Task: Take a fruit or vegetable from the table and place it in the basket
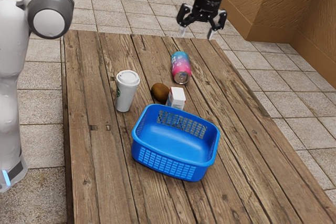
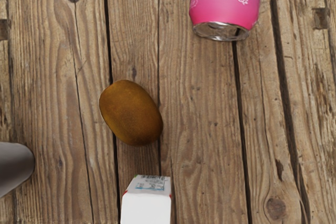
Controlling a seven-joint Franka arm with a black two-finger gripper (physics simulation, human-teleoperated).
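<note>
High over the far end of the table, my gripper (image 1: 197,32) is open, its two fingers spread with nothing between them. A brown kiwi (image 1: 159,92) lies on the table between the white cup and the small white carton, partly behind the carton in the exterior view. From above, in the wrist view, the kiwi (image 2: 132,113) rests on the planks close to the carton. The blue basket (image 1: 176,169) stands on the table just in front of the carton, with nothing visible inside it.
A white lidded cup (image 1: 126,92) stands left of the kiwi in the exterior view. The small white carton (image 1: 176,98) is beside the basket's rim. A pink and blue can (image 1: 180,67) is farther back on the wooden table (image 1: 100,182).
</note>
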